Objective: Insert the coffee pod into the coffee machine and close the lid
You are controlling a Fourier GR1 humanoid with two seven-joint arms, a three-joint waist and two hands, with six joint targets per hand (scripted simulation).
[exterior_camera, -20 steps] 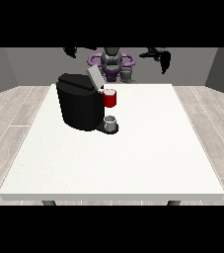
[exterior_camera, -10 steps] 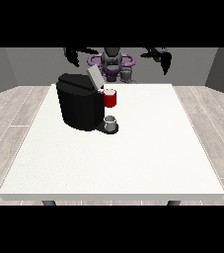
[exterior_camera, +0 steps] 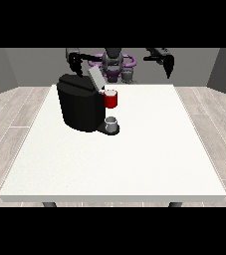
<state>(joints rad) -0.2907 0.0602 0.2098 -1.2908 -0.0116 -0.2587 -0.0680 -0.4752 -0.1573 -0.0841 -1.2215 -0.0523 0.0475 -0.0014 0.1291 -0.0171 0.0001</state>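
While the robot hand at the view's left [exterior_camera: 75,62] hangs above the coffee machine [exterior_camera: 79,103], its fingers curled downward and holding nothing, the robot hand at the view's right [exterior_camera: 167,62] hangs likewise, well apart. I cannot make out the coffee pod; the lid [exterior_camera: 95,78] stands open. Seemingly closing is next: press it down.

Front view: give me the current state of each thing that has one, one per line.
Coffee machine: upright on the table, far-left part.
Lid: raised, not closed.
Red part at the machine's front: under the raised lid; pod or holder, cannot tell.
Cup: upright on the machine's base.
Robot hand at the view's left: above the machine, holding nothing visible.
Robot hand at the view's right: raised over the far edge, empty.
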